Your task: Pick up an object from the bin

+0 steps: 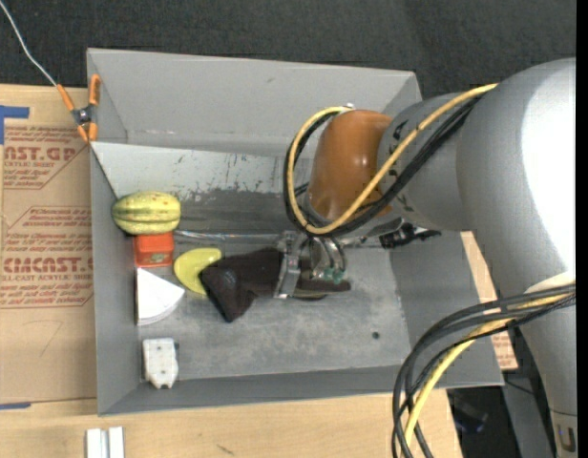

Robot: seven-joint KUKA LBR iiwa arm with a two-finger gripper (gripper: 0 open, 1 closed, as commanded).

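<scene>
My gripper (294,271) is low in the middle of the bin, under the orange wrist cover. It sits at the right end of a dark brown, lumpy thing (236,283) that lies flat on the bin floor; the gripper touches or overlaps that end. A small yellow curved piece (194,266) lies against the brown thing's left side. Just right of the gripper, a small dark item with a green spot (330,278) is partly hidden by it.
Along the left wall lie a yellow-green striped squash (146,212), an orange-red box (155,250), a white wedge (156,295) and a small white block (159,362). The arm and its cables cover the bin's right side.
</scene>
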